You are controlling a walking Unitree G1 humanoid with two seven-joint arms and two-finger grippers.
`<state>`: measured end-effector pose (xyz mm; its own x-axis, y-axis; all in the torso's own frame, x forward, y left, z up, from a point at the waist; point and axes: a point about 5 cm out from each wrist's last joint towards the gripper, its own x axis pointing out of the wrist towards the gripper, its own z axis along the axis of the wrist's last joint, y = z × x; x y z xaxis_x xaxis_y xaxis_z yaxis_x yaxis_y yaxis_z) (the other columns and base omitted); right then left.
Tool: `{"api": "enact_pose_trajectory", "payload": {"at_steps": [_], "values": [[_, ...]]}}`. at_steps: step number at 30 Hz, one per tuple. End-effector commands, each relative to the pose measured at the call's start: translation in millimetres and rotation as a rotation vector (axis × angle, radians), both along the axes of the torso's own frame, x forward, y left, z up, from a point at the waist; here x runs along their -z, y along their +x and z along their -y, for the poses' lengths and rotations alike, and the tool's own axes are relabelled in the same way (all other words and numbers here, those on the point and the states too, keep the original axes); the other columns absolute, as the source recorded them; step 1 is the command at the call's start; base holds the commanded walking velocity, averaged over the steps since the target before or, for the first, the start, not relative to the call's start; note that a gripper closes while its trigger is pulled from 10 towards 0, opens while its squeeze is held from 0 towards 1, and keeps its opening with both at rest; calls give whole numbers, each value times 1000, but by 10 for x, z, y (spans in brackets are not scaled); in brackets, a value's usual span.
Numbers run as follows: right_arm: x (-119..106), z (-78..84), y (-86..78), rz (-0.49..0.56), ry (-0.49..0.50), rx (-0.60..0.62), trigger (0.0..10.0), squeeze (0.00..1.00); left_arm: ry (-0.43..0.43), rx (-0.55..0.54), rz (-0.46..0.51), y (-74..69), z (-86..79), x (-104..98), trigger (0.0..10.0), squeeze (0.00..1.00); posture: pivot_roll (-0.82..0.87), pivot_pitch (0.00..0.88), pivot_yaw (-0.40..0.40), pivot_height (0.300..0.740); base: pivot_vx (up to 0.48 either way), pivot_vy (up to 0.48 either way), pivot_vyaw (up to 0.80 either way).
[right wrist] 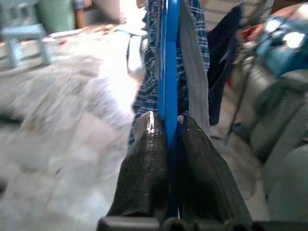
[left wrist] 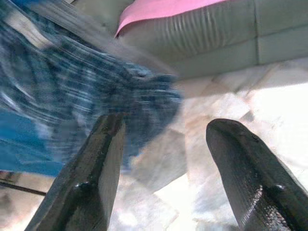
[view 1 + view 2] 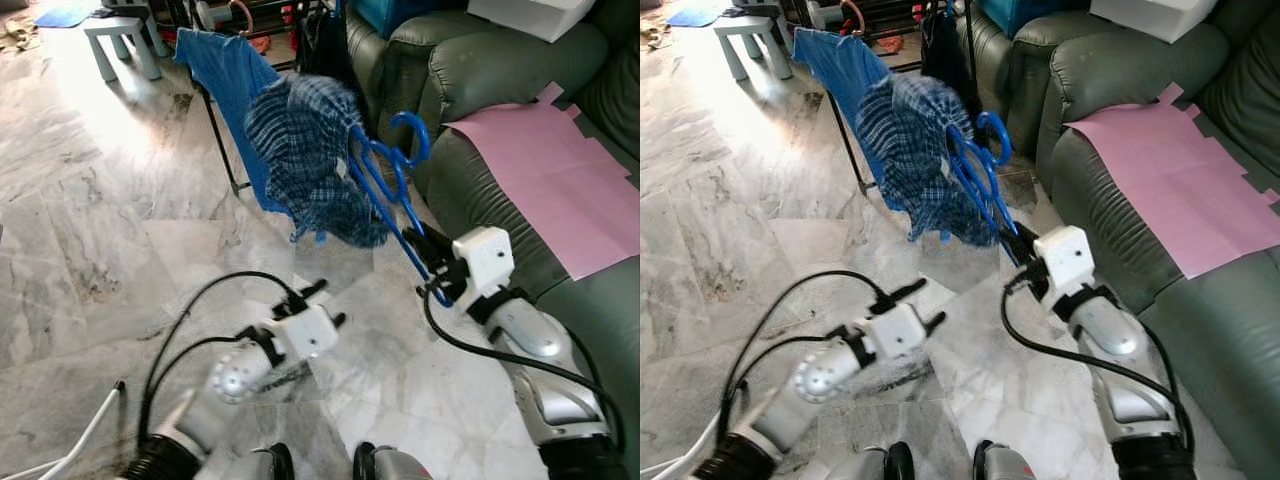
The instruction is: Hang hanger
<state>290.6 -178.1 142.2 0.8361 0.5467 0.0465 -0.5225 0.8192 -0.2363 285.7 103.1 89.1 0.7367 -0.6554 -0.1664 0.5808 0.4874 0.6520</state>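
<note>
The right hand (image 3: 432, 262) is clamped tight on one end of the blue hanger (image 3: 385, 185), which rises up and away from its fingertips, hook uppermost. A blue checked shirt (image 3: 305, 150) is draped on the hanger, beyond the hand. The left hand (image 3: 325, 305) hovers low above the marble floor (image 3: 90, 230), fingers spread wide, holding nothing.

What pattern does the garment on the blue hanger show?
A blue and white check on the garment, clearest in the left eye view.
</note>
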Motion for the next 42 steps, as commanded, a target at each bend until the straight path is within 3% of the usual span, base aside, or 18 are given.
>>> {"api": "enact_pose_trajectory", "payload": {"at_steps": [1, 4, 16, 23, 33, 42], "values": [[-70, 63, -49, 33, 10, -30, 10000, 0, 11, -6, 41, 41, -93, -102, 10000, 1000, -55, 188, -11, 740, 0, 0, 0], [-34, 171, -130, 3, -11, -92, 10000, 0, 41, -10, 127, 147, -280, -331, 10000, 1000, -54, 189, -9, 740, 0, 0, 0], [19, 120, -298, -86, 62, -280, 10000, 0, 75, -64, 240, 383, -506, -635, 10000, 1000, -47, 184, -5, 740, 0, 0, 0], [52, 116, -386, -133, 80, -327, 10000, 0, 63, -71, 292, 410, -502, -706, 10000, 1000, -50, 184, -2, 740, 0, 0, 0], [130, 217, -486, -209, 38, -374, 10000, 0, 131, -62, 384, 485, -621, -911, 10000, 1000, -49, 186, 0, 740, 0, 0, 0], [156, 170, -503, -219, 39, -387, 10000, 0, 67, -64, 353, 486, -568, -884, 10000, 1000, -46, 187, 1, 740, 0, 0, 0]]}}
